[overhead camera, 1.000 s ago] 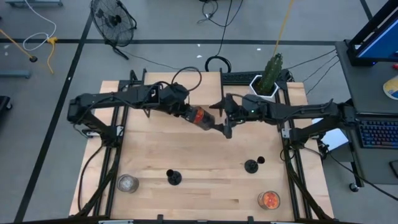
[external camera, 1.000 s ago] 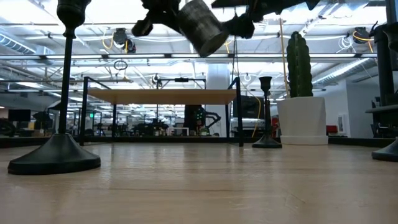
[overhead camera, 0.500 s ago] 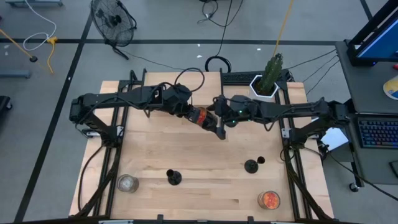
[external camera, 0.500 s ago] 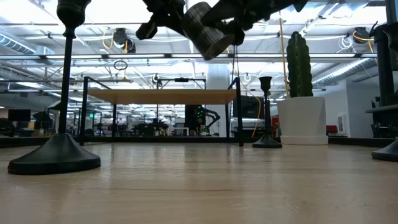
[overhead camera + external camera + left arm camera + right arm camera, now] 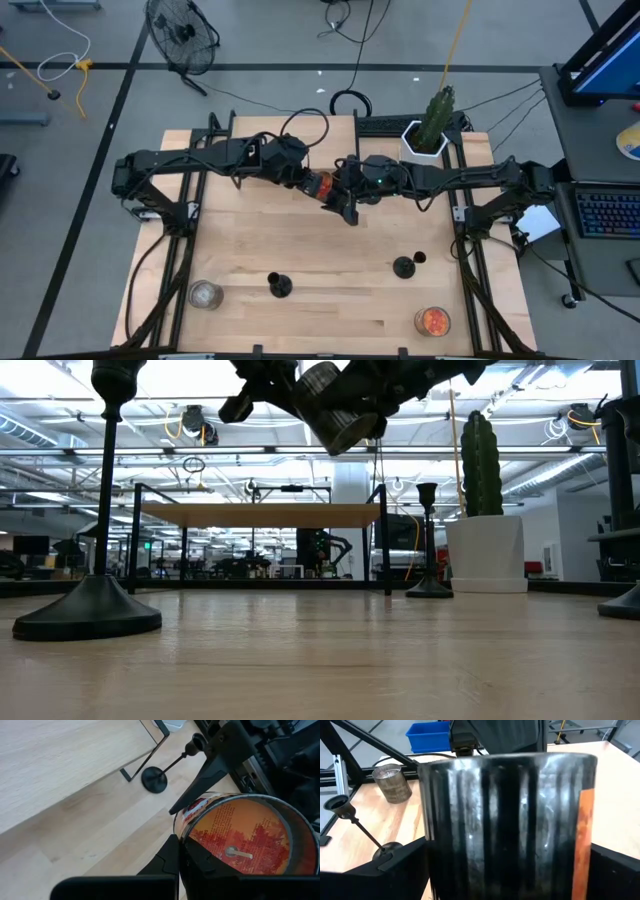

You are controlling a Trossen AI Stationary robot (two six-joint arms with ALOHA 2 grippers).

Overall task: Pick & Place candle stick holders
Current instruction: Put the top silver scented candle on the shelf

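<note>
My left gripper (image 5: 312,183) is shut on a dark ribbed can with an orange label (image 5: 322,187), held in the air over the table's far middle. My right gripper (image 5: 343,197) is open, with one finger on either side of the same can (image 5: 505,820). Two black candle stick holders (image 5: 279,285) (image 5: 404,266) stand on their round bases near the table's front. A third holder (image 5: 428,545) stands far back by the white pot; it also shows in the left wrist view (image 5: 154,778). No gripper touches a holder. My left gripper pinches the can's ribbed wall (image 5: 186,851) between its two fingers, coming down at a slant from the table's left. The can is lifted clear of the table and tilted (image 5: 335,405), with one round end toward the left wrist. My right gripper's fingers (image 5: 395,870) flank the can from the table's right; whether they touch it I cannot tell.
A glass jar with grey contents (image 5: 205,295) stands at the front left and an orange jar (image 5: 432,321) at the front right. A cactus in a white pot (image 5: 432,125) stands at the far right edge. Black frame rails run along both table sides.
My right gripper has gone toward the table's left, up to the can, and its open fingers now stand around it. The can has stayed in the air in my left gripper.
</note>
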